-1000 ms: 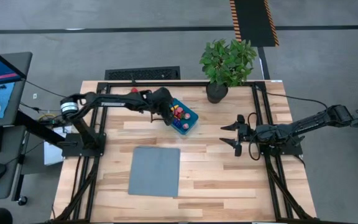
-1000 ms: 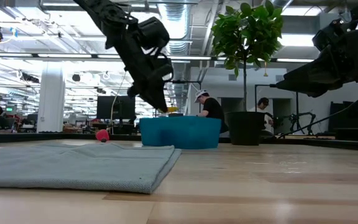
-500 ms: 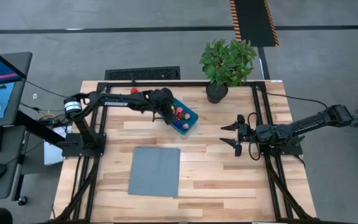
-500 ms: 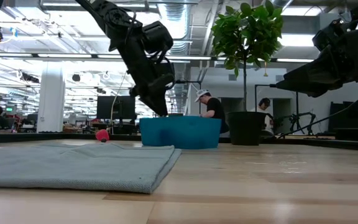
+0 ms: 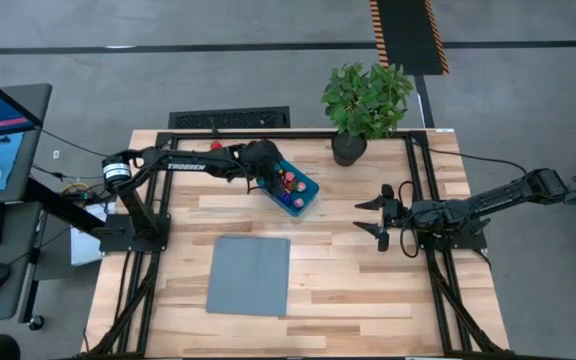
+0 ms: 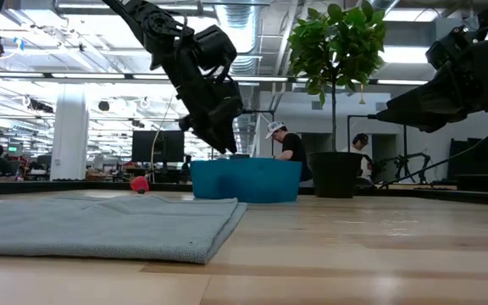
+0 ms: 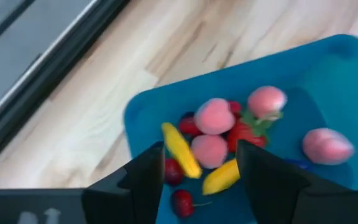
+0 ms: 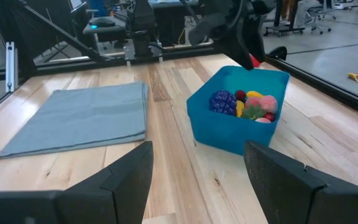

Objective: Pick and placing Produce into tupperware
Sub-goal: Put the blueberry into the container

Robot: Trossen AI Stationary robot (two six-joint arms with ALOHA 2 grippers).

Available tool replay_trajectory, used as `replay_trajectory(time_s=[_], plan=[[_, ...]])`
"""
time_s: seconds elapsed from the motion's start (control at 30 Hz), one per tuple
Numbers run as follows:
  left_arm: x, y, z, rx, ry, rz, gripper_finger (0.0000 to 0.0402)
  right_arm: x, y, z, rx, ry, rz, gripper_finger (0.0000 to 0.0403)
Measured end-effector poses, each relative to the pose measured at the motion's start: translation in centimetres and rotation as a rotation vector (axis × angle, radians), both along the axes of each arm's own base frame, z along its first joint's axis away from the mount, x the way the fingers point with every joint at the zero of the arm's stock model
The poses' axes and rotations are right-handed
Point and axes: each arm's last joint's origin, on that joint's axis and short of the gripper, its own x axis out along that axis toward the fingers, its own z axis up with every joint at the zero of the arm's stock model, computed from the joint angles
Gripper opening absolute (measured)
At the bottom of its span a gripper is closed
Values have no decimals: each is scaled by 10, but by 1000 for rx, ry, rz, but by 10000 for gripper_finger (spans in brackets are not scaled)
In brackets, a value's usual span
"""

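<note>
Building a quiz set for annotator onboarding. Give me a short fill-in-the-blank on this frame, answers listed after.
1. The left gripper hangs over the ____ container, its fingers spread apart.
2. The grey cloth lies flat on the table, ____ the container.
3. The right gripper waits with fingers ____, holding nothing.
4. The potted plant stands at the table's far edge, ____ the container.

Answers: blue; apart from; open; outside
</note>
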Motion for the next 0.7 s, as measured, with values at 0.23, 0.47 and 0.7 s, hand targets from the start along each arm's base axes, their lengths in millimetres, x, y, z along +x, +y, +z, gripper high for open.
replay_trajectory(time_s=[0.23,0.47,0.7], plan=[[-12,-1,35,32,-106,-3,170,0,0,0,0,0,0,274],[-35,-18,95,111,-303,-57,158,0,0,0,0,0,0,274],[-72,-34,109,135,-313,-42,157,0,0,0,0,0,0,274]])
